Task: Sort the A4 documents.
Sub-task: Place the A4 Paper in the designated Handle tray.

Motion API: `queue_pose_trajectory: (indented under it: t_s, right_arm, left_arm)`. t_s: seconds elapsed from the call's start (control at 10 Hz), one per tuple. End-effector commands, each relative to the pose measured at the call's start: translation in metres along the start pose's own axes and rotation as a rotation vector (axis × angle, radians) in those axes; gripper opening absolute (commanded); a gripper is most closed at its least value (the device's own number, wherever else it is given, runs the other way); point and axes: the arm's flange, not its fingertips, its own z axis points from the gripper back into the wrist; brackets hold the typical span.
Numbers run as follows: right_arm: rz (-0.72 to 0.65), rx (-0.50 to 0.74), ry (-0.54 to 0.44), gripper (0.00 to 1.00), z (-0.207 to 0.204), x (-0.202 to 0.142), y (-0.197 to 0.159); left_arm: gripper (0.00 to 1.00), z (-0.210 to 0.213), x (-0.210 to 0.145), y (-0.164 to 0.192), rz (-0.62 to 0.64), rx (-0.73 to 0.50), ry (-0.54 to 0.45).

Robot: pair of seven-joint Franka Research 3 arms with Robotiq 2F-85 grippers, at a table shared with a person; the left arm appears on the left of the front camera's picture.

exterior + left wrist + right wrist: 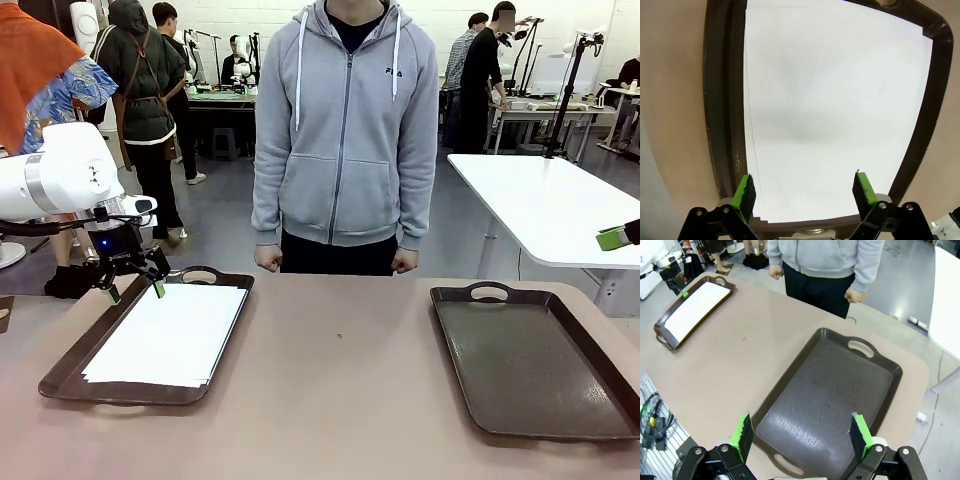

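Note:
The A4 documents [170, 335] lie as a slightly uneven white stack in the dark brown left tray [62, 374]. My left gripper [133, 288] hangs open just above the far left corner of that tray. In the left wrist view the documents [835, 110] spread out under the open left gripper [805, 192], which holds nothing. My right gripper [801, 434] stands open high above the empty right tray [835, 390]. One of its green pads [612, 238] peeks in at the right edge of the front view. The documents [696, 309] also show far off in the right wrist view.
The right tray [535, 365] is bare inside. A person [345, 130] stands at the far edge of the table, both fists [268, 260] closed and resting near it. Bare tabletop [340, 390] lies between the trays. A white table [560, 205] stands behind at the right.

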Motion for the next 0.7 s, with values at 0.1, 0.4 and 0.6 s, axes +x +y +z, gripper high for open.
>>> queue_pose_trajectory:
  t_s: [0.1,0.4,0.6]
  right_arm:
    - [-0.002,0.016,-0.004,1.00,-0.0020,-0.0007,-0.0007]
    - [-0.002,0.016,-0.004,1.00,-0.0020,-0.0007,-0.0007]
    - [-0.002,0.016,-0.004,1.00,-0.0020,-0.0007,-0.0007]
  left_arm:
    - [1.00,0.0007,-0.0006,0.0019,-0.008,0.020,0.009]
    - [1.00,0.0007,-0.0006,0.0019,-0.008,0.020,0.009]
    - [1.00,0.0007,-0.0006,0.0019,-0.008,0.020,0.009]
